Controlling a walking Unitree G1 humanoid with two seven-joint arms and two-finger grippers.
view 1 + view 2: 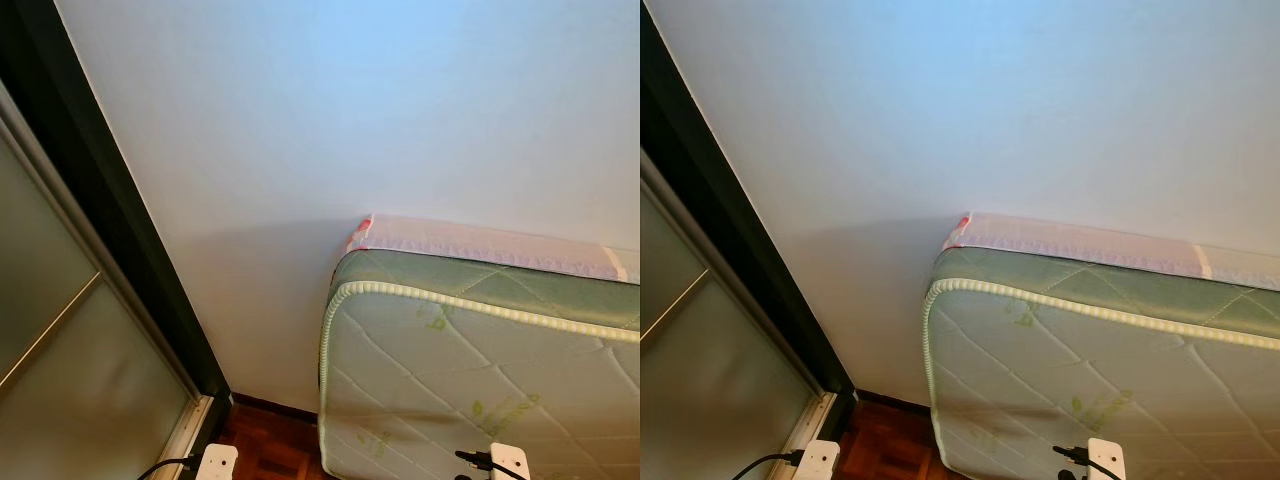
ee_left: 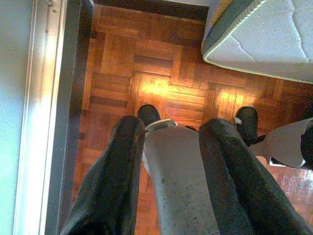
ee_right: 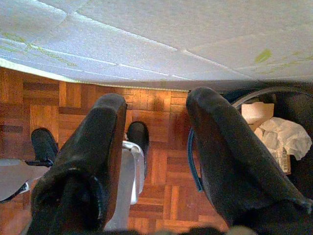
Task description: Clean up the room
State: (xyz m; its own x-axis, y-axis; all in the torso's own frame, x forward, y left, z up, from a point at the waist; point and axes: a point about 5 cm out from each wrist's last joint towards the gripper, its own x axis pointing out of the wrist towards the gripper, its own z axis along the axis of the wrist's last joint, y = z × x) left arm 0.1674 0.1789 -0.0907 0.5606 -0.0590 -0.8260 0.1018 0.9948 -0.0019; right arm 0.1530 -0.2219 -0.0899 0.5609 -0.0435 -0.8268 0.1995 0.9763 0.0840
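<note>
Right wrist view shows us a bin [image 3: 274,132] holding crumpled paper beside the mattress [image 3: 161,39] leaning on the white wall [image 1: 350,110]; our right gripper [image 3: 156,147] hangs spread above parquet [image 3: 161,166]; our left gripper [image 2: 171,161] hangs spread near the sliding door [image 2: 29,117].

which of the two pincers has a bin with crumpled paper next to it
The right pincer: a dark bin holding crumpled paper sits beside it. The left pincer hangs over bare parquet floor.
</note>
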